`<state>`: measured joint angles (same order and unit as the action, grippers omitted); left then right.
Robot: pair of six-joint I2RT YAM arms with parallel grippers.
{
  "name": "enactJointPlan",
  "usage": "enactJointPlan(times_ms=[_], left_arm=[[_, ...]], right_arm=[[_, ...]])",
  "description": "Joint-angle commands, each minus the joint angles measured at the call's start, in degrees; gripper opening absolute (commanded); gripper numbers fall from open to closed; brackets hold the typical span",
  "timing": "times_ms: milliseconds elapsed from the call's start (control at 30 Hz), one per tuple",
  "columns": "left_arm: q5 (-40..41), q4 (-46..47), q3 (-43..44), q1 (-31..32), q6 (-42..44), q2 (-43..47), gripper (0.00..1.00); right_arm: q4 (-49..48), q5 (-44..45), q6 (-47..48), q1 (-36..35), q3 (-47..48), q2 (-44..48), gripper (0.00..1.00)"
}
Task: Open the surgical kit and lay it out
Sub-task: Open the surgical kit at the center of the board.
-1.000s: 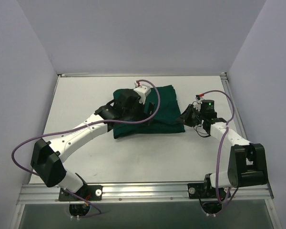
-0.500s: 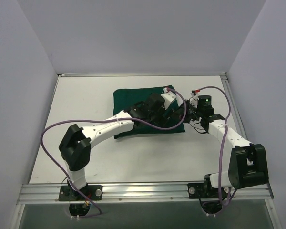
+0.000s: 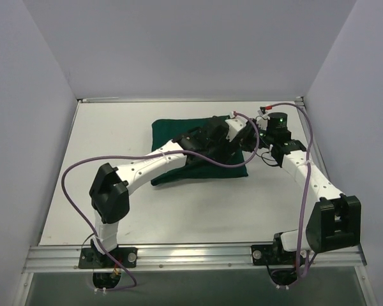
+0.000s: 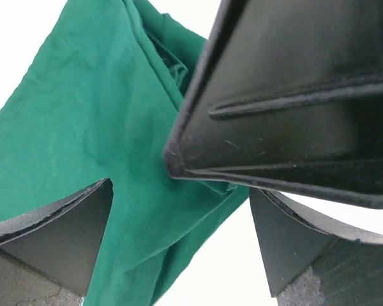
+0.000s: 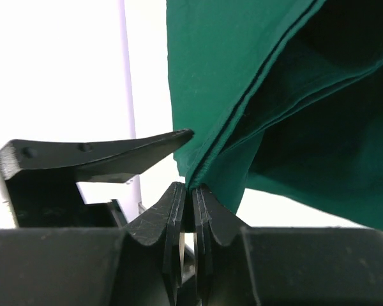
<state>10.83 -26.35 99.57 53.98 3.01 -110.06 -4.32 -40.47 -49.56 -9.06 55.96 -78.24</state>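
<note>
Item: surgical kit [image 3: 169,132], one, recorded as a folded bundle in its green cloth wrap [image 4: 83,127]. It lay flat on the white surface [image 3: 115,210] toward the far side, a little right of centre in the overhead view; the contents were hidden by the cloth. Wrap: dark green, with several layers visible at the right-hand edge, where the folds parted into a dark pocket in the right wrist view. Left hand [image 4: 179,188]: reached across the bundle from the left, the arm lying over the near half of the cloth. Its jaws stood wide apart, one finger [image 4: 51,242] over green cloth and the other [image 4: 293,242] over bare white surface, with the cloth's edge running between them; nothing was held. Right hand [image 5: 186,191]: at the bundle's right edge, close against the left hand, its black body filling the upper right of the left wrist view. Its jaws were pressed together on a thin hem of the green cloth wrap, the fabric rising out of the pinch and fanning up to the right. One black finger of the left hand showed just beside that pinch, its tip near the cloth; contact could not be told. Purple cable [image 5: 129,95]: ran upright behind that finger against the white surface.
</note>
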Motion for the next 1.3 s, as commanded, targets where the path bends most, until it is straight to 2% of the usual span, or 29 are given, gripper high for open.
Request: enactJointPlan(times_ms=[0,67,133,167,200,233,267,300,333,400,467,500,567,700,833,867,933,967,1033,1133,1267], left_arm=[[-2.39,-4.4,4.75,0.34,-1.33,-2.07,0.97],[-1.78,-5.98,6.76,0.25,-1.42,-3.57,0.96],[-0.55,-7.4,8.7,0.08,-2.21,-5.95,0.88],[0.32,-8.1,9.84,-0.45,-2.3,-6.56,0.68],[1.38,-8.19,10.2,-0.89,-2.56,-7.18,0.55],[3.3,-8.63,10.73,-1.5,-5.26,-7.45,0.43],[4.54,-10.2,11.43,-2.2,-6.25,-7.62,0.21],[5.86,-11.08,12.57,-4.12,-7.56,-7.45,0.04],[7.17,-12.31,12.93,-5.45,-10.53,-7.1,0.02],[8.06,-14.52,11.89,-10.17,-13.01,-4.31,0.02],[9.2,-15.92,10.13,-13.62,-16.18,-0.01,0.02],[9.56,-16.45,9.25,-15.46,-16.97,1.59,0.02],[9.82,-17.5,5.74,-20.47,-18.21,4.93,0.02],[15.95,-21.02,-0.33,-29.35,-20.05,14.49,0.02],[19.93,-24.54,-7.27,-41.03,-21.81,21.45,0.05],[20.37,-25.85,-9.89,-46.36,-22.07,23.56,0.27],[22.12,-27.61,-11.58,-51.23,-22.95,24.89,0.44],[22.04,-28.75,-12.46,-56.12,-22.96,25.42,0.66],[21.95,-30.07,-14.22,-58.54,-23.83,26.65,0.88],[21.16,-30.07,-17.12,-59.07,-25.14,28.76,0.96],[20.03,-28.34,-19.76,-59.07,-24.19,30.96,0.94]], right_arm=[[2.99,-2.51,-1.68,-0.34,3.45,1.16,0.0],[3.7,-2.51,-1.94,-0.34,3.89,1.68,0.0],[4.05,-2.6,-1.94,-0.34,3.89,2.12,0.0],[4.66,-2.6,-1.77,-0.34,3.89,2.12,0.0],[6.23,-2.6,-1.42,-0.34,4.06,2.21,0.0],[6.95,-1.9,-0.89,-0.26,4.41,2.04,0.07],[9.74,-1.2,1.11,0.18,5.81,1.69,0.17],[11.77,-0.23,2.61,0.27,7.04,1.25,0.38],[13.61,0.64,4.19,0.36,8.53,-0.15,0.47],[20.38,3.37,9.46,0.45,14.24,-2.0,0.64],[26.86,6.78,14.46,0.45,20.98,-5.07,0.73],[28.64,8.2,15.62,0.1,22.85,-6.04,0.8],[31.37,10.49,17.3,0.09,25.94,-7.98,0.81],[31.83,10.85,19.06,-1.74,29.81,-11.22,0.81],[32.08,10.49,23.43,-9.2,34.27,-16.67,0.79],[33.48,11.54,24.76,-13.66,35.78,-17.99,0.79],[34.81,15.3,28.7,-18.08,38.68,-22.21,0.79],[36.47,16.81,29.6,-21.58,41.22,-23.53,0.79],[36.14,18.49,31.18,-24.76,42.73,-27.13,0.79],[34.64,21.65,33.73,-29.95,45.37,-30.64,0.8],[36.74,25.34,36.99,-34.53,51.25,-36.98,0.8]])
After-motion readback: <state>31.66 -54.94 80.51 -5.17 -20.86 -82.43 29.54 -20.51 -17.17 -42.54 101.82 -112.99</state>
